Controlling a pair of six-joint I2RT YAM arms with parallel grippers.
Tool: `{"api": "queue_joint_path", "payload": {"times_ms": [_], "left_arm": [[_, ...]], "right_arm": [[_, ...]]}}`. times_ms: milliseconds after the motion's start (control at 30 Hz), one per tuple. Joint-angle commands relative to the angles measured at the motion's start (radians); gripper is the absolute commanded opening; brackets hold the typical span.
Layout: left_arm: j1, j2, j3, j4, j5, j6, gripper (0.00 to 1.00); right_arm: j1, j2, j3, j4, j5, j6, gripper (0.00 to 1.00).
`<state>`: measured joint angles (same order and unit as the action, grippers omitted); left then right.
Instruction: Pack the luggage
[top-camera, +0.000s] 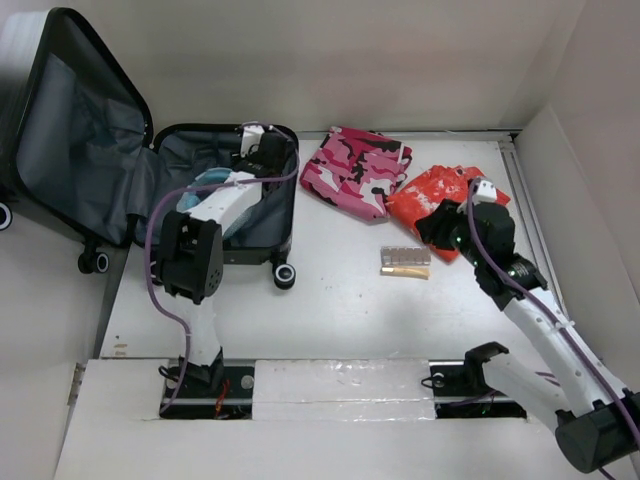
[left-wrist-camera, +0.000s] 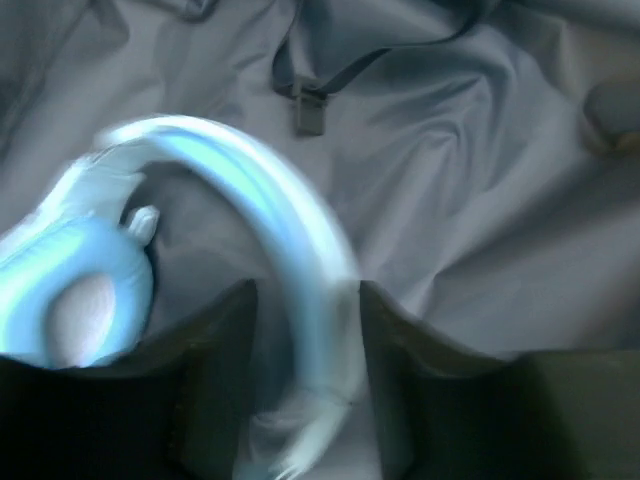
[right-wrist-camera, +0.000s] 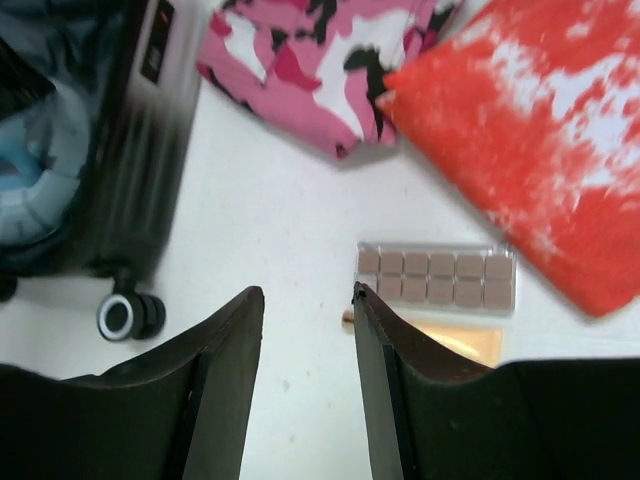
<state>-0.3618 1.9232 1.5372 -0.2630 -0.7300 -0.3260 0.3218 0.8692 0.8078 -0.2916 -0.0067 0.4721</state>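
White counter (top-camera: 340, 310) carries four loose items. Pink, black and white camouflage cloth bundle (top-camera: 355, 170) touches a crumpled orange-red and white plastic bag (top-camera: 410, 205). Nearer: clear tray of brown squares (top-camera: 405, 256), with a flat tan box (top-camera: 404, 271) against its near side.

White table (top-camera: 340, 310): luggage (top-camera: 80, 140), pink camo cloth (top-camera: 355, 170), orange cloth (top-camera: 410, 205), small case (top-camera: 405, 256).
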Motion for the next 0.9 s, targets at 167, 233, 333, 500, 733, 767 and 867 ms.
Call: {"api": "queue_joint_path", "payload": {"times_ms": [167, 233, 333, 500, 733, 767, 867], "left_arm": [[-0.044, -0.231, -0.072, 0.132, 0.104, -0.076, 0.78], [-0.116, -0.304, -0.118, 0.160, 0.145, -0.085, 0.78], [-0.239, -0.355, -0.166, 0.211, 0.170, -0.085, 0.76], [-0.504, -0.377, -0.302, 0.275, 0.240, -0.129, 0.73], [-0.540, -0.509, -0.621, 0.553, 0.503, -0.248, 0.68], [-0.540, -0.521, -0.646, 0.599, 0.520, -0.248, 0.68], [-0.540, -0.546, -0.709, 0.637, 0.573, -0.260, 0.67]], "right_arm": [[0.053, 0.019, -0.163, 0.029, 0.050, 0.031, 0.57], [0.053, 0.043, -0.202, 0.040, 0.060, 0.031, 0.63], [0.053, 0.109, -0.226, 0.075, 0.060, 0.062, 0.67], [0.053, 0.189, -0.245, 0.095, 0.154, 0.092, 0.60], [0.010, 0.349, -0.197, 0.173, 0.137, 0.102, 0.59], [0.010, 0.385, -0.188, 0.183, 0.120, 0.102, 0.60], [0.000, 0.448, -0.174, 0.224, 0.047, 0.102, 0.60]]}}
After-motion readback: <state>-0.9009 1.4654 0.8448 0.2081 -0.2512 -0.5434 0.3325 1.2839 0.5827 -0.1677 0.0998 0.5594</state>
